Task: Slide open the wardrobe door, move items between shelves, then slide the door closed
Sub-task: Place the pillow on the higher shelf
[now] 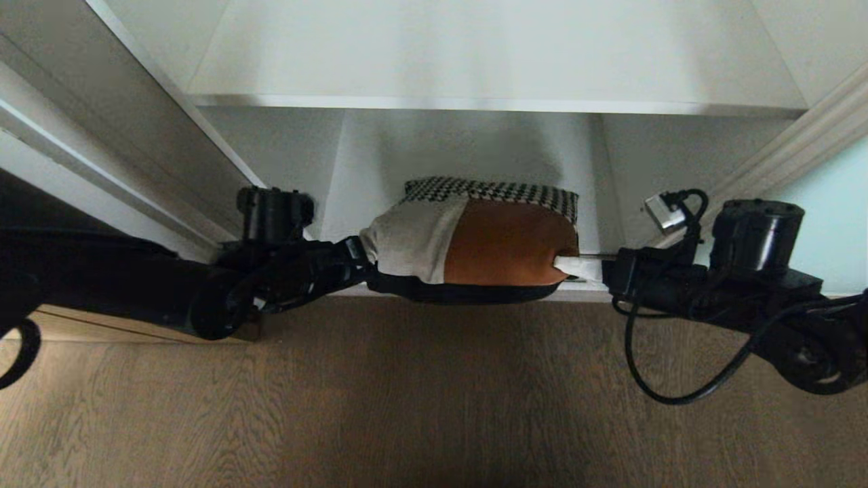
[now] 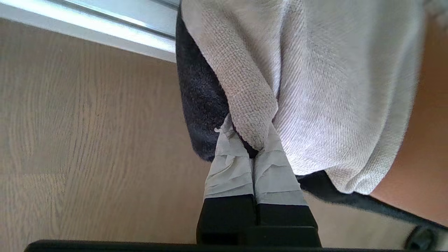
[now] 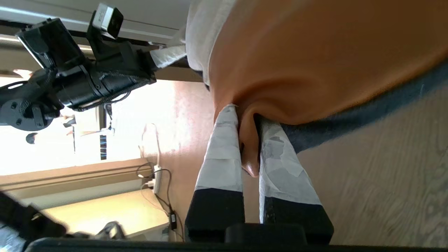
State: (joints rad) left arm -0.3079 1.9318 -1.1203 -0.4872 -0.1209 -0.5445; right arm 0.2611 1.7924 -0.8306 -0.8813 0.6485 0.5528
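Observation:
The item, one patchwork cushion, hangs between my two grippers at the front edge of the lowest of the shelves (image 1: 586,293). The cushion shows rust-orange, beige (image 1: 413,237), houndstooth (image 1: 495,190) and a dark underside. My left gripper (image 1: 365,263) is shut on a beige fold (image 2: 332,87) at the cushion's left end, seen close at the gripper (image 2: 246,140). My right gripper (image 1: 578,266) is shut on a rust-orange fold (image 3: 315,52), pinched between its taped fingers (image 3: 224,154). An upper shelf (image 1: 495,68) spans above. A pale blue-green wall (image 1: 837,224) stands at the far right.
Brown wood-grain floor (image 1: 434,407) lies below the cushion. The wardrobe's left side panel and track (image 1: 135,149) run beside my left arm. A cable loop (image 1: 678,386) hangs from my right arm. A power strip with cords (image 3: 155,175) lies on the floor behind.

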